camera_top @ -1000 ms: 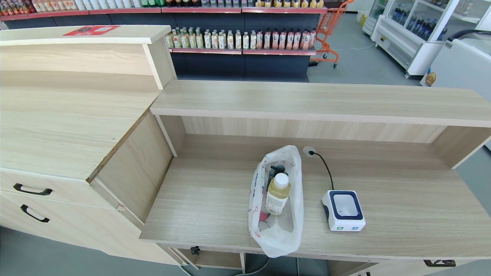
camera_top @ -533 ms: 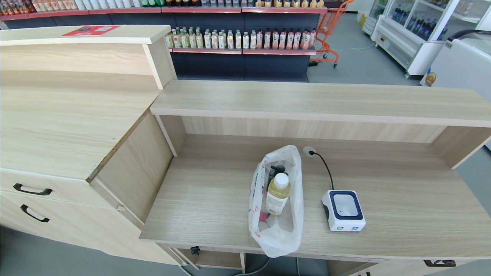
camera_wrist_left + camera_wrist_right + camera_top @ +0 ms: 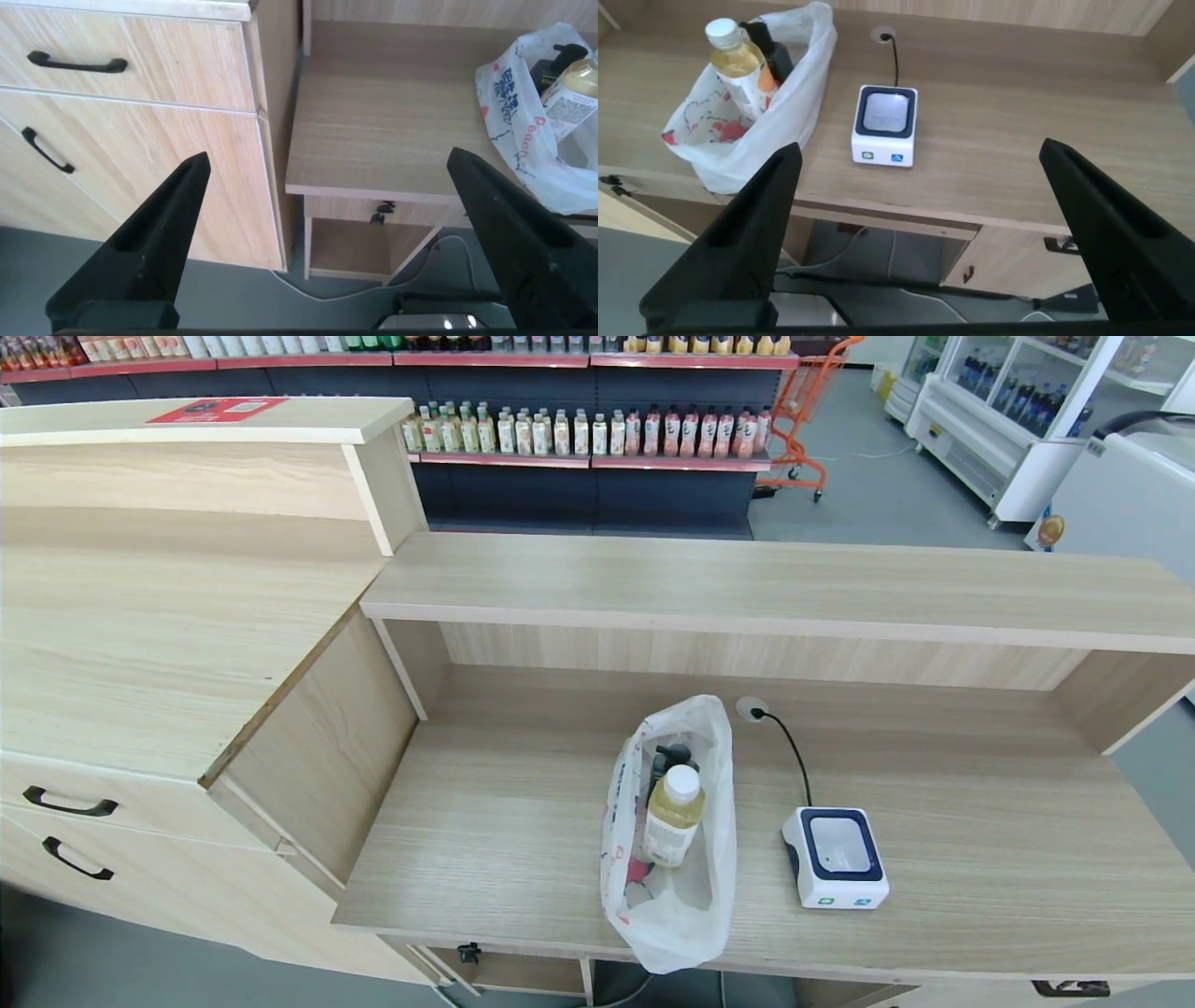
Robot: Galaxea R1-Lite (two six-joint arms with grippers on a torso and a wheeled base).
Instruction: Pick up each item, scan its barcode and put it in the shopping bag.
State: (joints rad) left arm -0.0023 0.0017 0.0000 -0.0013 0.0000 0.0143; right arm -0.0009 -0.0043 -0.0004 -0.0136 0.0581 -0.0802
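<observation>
White plastic shopping bag (image 3: pixel 677 933) stands on the wooden counter (image 3: pixel 980 840), mouth open upward. A pale-yellow drink bottle (image 3: pixel 674 812) is upright inside, w/ a dark pump-top bottle (image 3: pixel 668 754) just behind it. Sth red sits lower in the bag, too hidden to name. Scanner (image 3: pixel 836 857) is just beside the bag on the robot's right, window up, its cable running back to a grommet (image 3: pixel 750 707) near the back wall.

Left claw (image 3: pixel 327 163) is spread wide w/ nothing between its fingers, held high out in front of the counter's front-left corner, well apart from the bag. Right claw (image 3: pixel 920 149) is likewise spread & empty, high in front of the counter edge, roughly opposite the scanner.

Step, as I judge it: bagging looks done or nearly so, since every item I can make out is in the bag already and neither claw carries anything.

Next move, prob.: look for any unscanned item. If one turns up, an arm must reach forward and down, grip it, turn its barcode to the scanner window, then lower it thru the bag mouth w/o snagging the thin plastic.
</observation>
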